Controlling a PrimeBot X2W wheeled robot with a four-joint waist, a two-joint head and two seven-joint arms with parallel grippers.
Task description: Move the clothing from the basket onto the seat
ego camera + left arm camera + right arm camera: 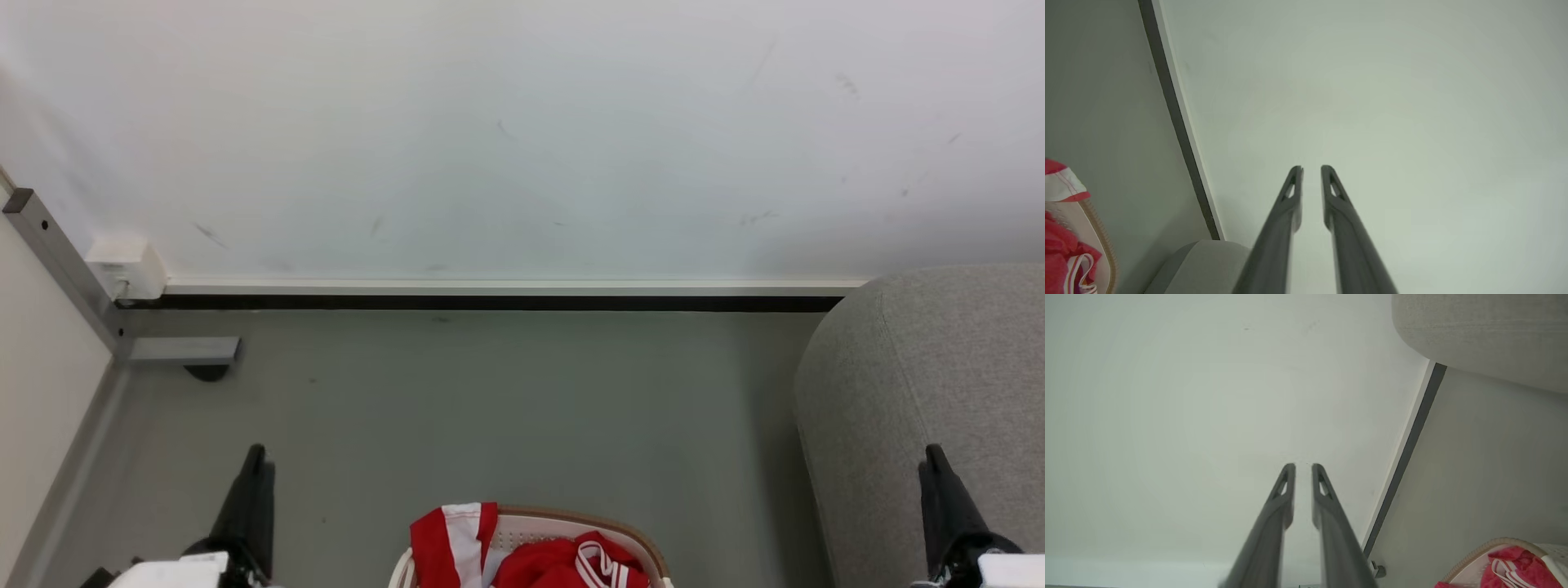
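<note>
While the clothing (563, 563) lies heaped in the basket (629, 527) at the near centre, one red-and-white fold draped over its left rim, nothing is lifted yet. The left gripper (255, 461) and right gripper (933, 457) hang on either side, fingers almost pressed together and empty. The seat (922, 367) stands right, running back to the wall (522, 122). I judge the first pick is pending: a gripper must spread, dip into the basket and pinch cloth.
</note>
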